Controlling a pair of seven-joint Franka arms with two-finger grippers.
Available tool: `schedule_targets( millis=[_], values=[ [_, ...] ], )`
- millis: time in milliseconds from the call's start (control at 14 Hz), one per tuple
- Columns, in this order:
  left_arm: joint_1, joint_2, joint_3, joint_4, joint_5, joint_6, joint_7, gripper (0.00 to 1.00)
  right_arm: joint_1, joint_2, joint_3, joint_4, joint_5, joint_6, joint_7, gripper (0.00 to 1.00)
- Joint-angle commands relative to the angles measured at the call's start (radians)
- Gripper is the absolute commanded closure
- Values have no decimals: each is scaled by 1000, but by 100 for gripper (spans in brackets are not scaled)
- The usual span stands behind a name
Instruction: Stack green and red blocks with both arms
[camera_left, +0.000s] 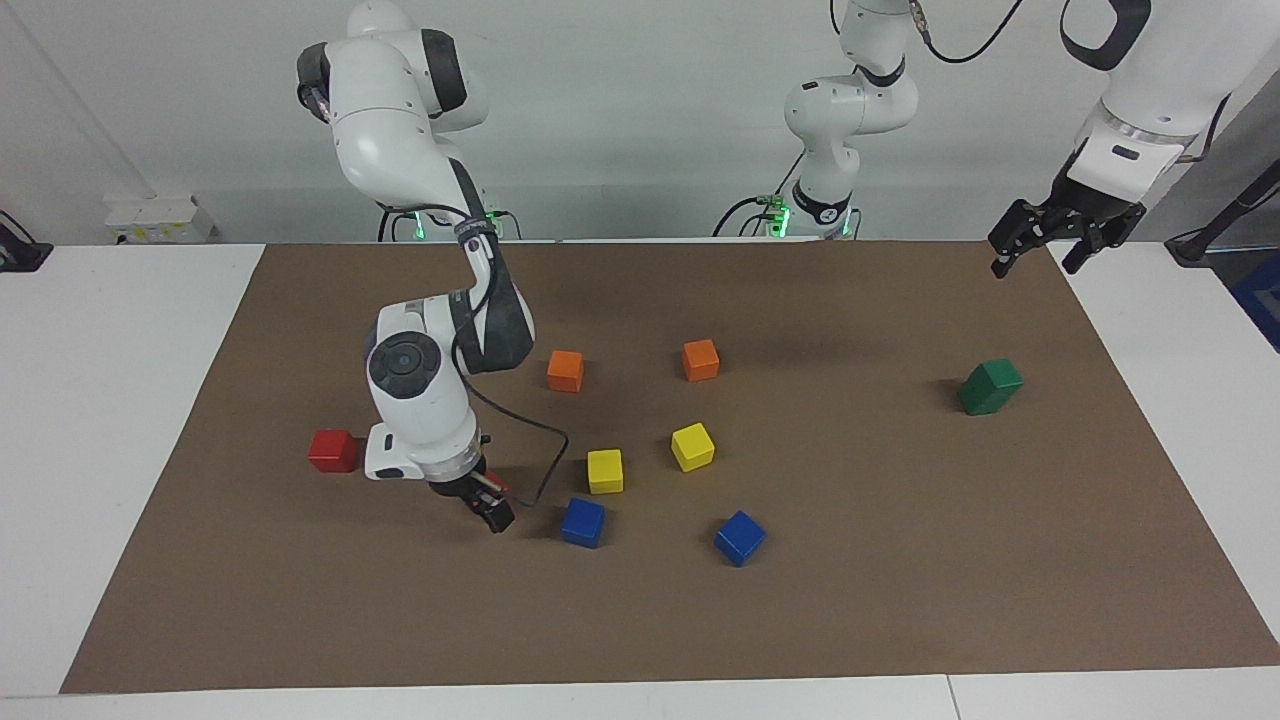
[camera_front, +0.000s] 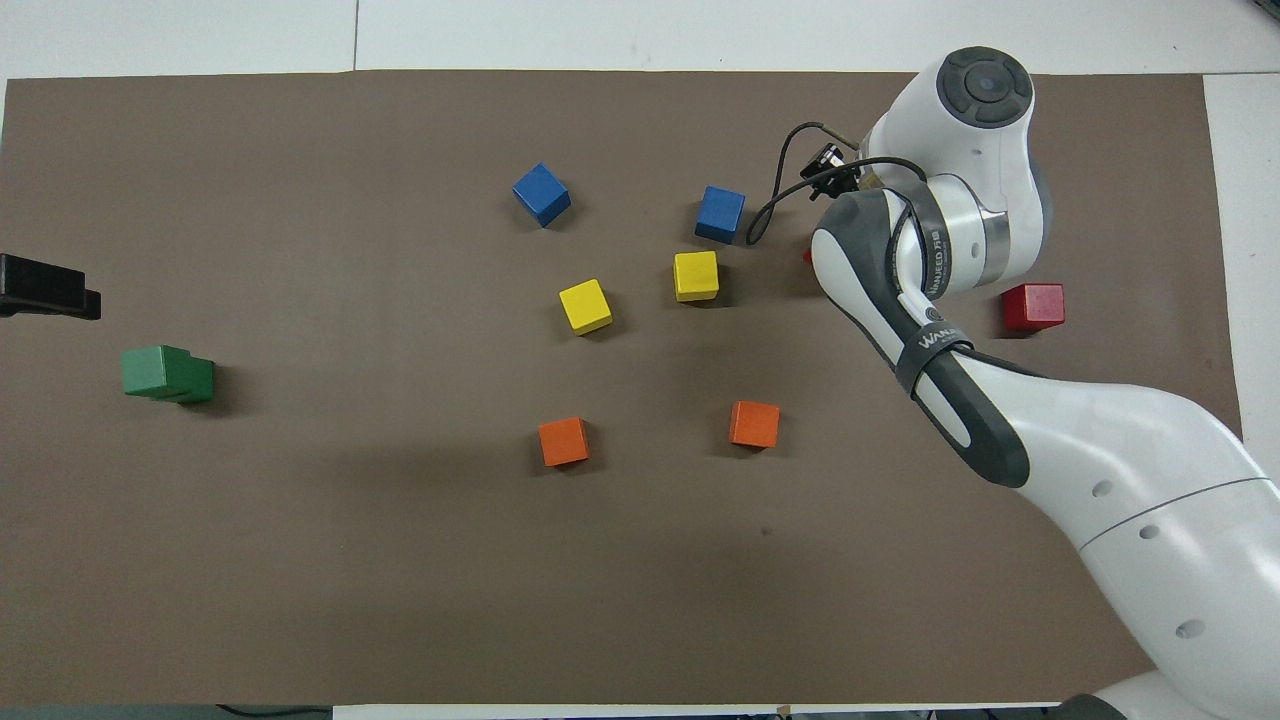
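2 small glossy red cubes are my business now, and both lie at my right arm's end of the brown mat (camera_left: 900, 600). My right gripper (camera_left: 490, 508) is down low at 1 of them: only a sliver of that hidden red cube (camera_front: 806, 254) shows past my forearm from above, and a fleck of red shows at my fingers from across the table. My right fingers stand spread about it, and I cannot tell whether they touch it yet.

What the coming move turns on, as I judge it, is where the other red cube sits. That free red cube (camera_left: 333, 451) rests on the mat, from my right gripper toward my right arm's end of the table and slightly nearer to the robots. So the carry runs sideways, away from the dark blue cube (camera_left: 583, 522) just beside my fingers. Being cubes, they have no long axis to line up; only the faces must be squared.

My left gripper (camera_left: 1045, 245) waits, fingers spread and empty, over the mat's edge at its own end. The 2 dark green cubes (camera_left: 990, 387) are already 1 on the other there, the upper one set a little askew.
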Motion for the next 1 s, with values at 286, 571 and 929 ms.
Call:
schedule_targets(
  millis=[286, 571, 929],
  values=[
    [-12, 3, 10, 12, 15, 1, -13, 0, -2, -1, 10, -24, 3, 25, -24, 0],
    [-10, 3, 10, 10, 15, 1, -11, 0, -1, -9, 10, -67, 2, 67, -26, 0],
    [-16, 3, 10, 12, 14, 1, -14, 0, 1, -15, 10, -91, 2, 85, -40, 2]
  ],
)
